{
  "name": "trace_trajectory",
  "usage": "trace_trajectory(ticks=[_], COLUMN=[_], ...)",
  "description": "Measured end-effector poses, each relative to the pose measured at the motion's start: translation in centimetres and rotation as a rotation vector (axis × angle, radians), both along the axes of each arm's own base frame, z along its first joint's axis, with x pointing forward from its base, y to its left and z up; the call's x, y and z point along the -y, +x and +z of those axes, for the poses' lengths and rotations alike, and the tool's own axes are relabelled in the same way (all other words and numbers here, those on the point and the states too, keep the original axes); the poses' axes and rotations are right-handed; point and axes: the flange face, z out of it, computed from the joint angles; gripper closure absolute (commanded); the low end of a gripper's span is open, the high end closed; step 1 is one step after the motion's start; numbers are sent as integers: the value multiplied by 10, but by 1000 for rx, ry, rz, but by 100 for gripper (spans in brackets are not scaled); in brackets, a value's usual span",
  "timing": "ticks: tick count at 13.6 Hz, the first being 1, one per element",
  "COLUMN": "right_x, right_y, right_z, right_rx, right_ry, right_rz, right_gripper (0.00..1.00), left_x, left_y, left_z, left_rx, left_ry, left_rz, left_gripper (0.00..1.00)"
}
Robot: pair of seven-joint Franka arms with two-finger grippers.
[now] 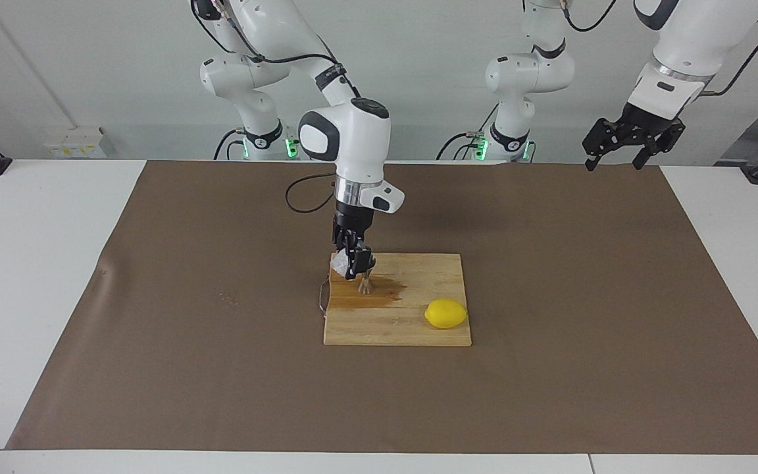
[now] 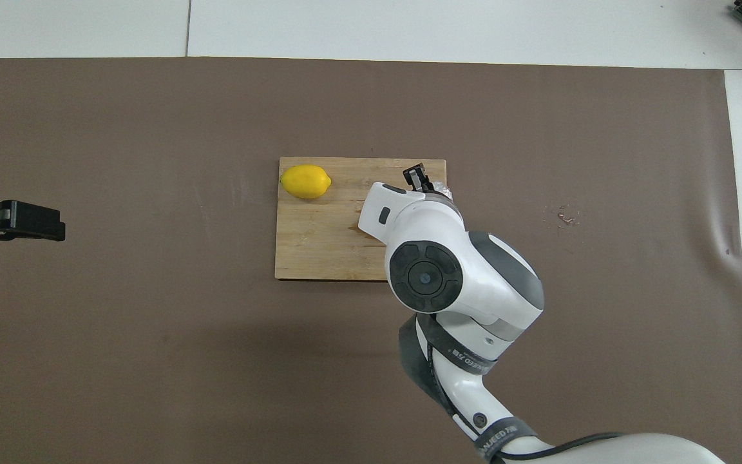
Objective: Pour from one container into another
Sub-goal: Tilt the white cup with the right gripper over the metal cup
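My right gripper (image 1: 354, 262) is low over the wooden cutting board (image 1: 412, 332), at its end toward the right arm. It is shut on the small clear textured glass cup (image 1: 340, 264), which is held tilted. A small metal hourglass jigger (image 1: 366, 285) stands on the board just under the gripper. A dark wet patch (image 1: 382, 294) spreads on the board beside the jigger. In the overhead view the right gripper (image 2: 417, 178) and a sliver of the cup (image 2: 444, 191) show past the arm; the jigger is hidden. My left gripper (image 1: 618, 150) waits, open, raised at the left arm's end of the table.
A yellow lemon (image 1: 446, 313) lies on the board's corner farther from the robots, toward the left arm; it also shows in the overhead view (image 2: 306, 181). A brown mat (image 1: 155, 342) covers the table, with a few small spots (image 2: 564, 216) toward the right arm's end.
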Motion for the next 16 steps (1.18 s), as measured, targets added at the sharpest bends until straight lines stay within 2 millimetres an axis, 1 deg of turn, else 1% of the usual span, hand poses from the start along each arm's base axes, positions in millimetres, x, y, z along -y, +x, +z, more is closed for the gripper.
trace_trajectory(ticks=[5,16], right_x=[0,1], right_y=[-4,-5], right_z=[-7,-6], right_rx=[16,28], right_ry=[-23,4], right_rz=[-12,-66], right_gripper=[78,78], left_x=[0,0], left_y=[0,0], left_z=[0,0], left_rx=[0,0], left_ry=[0,0], left_rz=[0,0], left_gripper=[0,0])
